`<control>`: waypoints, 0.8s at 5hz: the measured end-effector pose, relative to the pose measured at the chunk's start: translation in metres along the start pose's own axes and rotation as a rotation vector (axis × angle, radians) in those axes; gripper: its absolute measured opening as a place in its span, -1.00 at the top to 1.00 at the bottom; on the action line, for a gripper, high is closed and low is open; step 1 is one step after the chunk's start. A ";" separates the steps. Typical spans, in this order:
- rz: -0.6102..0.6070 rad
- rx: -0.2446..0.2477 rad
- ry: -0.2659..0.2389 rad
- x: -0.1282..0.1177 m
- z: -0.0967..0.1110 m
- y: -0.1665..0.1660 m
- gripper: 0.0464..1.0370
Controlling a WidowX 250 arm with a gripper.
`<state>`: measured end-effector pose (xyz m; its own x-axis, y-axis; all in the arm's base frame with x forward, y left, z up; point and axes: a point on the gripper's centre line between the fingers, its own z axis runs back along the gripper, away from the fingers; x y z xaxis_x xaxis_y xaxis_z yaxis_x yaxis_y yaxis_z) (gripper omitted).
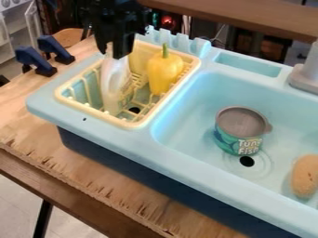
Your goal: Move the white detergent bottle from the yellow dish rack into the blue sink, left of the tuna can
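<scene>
Apparently the gripper point(112, 52) is narrowed on the top of the bottle point(112, 83), which is upright in the rack point(135, 124) at left by the pepper point(162, 72) & prob. light, slick plastic w/ some give, best held at that slim top w/ mod. squeeze.

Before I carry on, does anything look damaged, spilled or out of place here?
Yes: the plywood tabletop looks damaged, with ragged, splintered patches along its front edge, just in front of the sink. I see no spill, and nothing else stands out.
</scene>
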<state>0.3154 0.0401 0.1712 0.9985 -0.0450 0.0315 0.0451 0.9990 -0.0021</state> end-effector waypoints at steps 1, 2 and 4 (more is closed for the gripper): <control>0.002 -0.007 -0.007 -0.003 0.007 -0.003 0.33; 0.031 0.005 -0.111 0.005 0.050 -0.009 0.33; -0.029 0.055 -0.272 0.005 0.126 -0.049 0.33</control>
<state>0.3146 -0.0089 0.2970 0.9515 -0.0782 0.2976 0.0643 0.9963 0.0563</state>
